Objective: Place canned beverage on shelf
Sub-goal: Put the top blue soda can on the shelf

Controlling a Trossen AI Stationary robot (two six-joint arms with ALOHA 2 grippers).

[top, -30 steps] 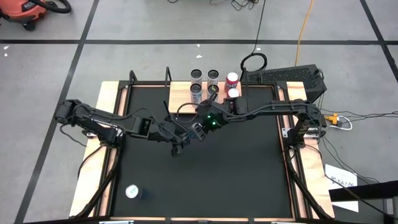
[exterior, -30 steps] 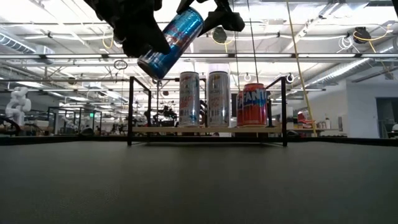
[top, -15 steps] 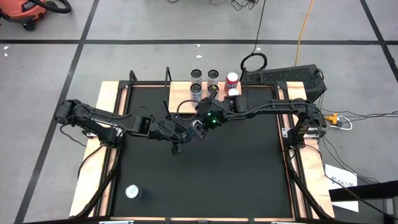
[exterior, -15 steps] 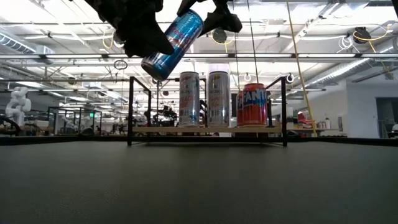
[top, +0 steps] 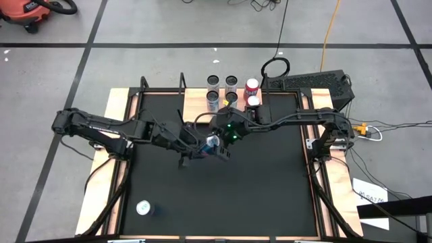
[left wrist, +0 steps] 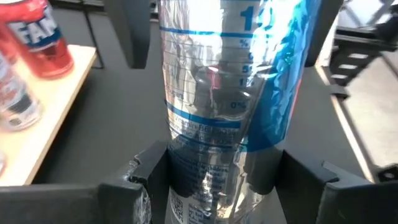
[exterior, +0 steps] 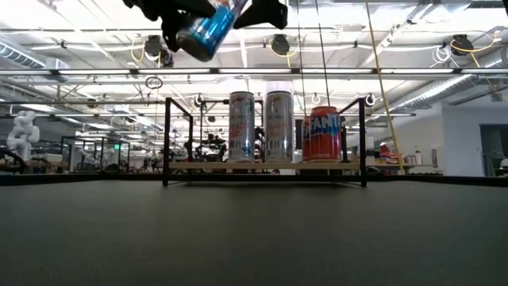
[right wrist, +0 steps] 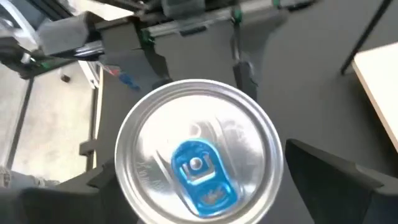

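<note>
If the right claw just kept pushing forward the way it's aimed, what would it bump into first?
Most likely the blue can: the right gripper points straight at its top. The left gripper is clamped on that can just beyond.

six cans are standing on the shelf at the table's far edge; another can is sitting near the front left corner.

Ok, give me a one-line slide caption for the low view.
Blue can held tilted high above the mat by the left gripper, right gripper at its top end, three cans standing on the shelf behind.
</note>
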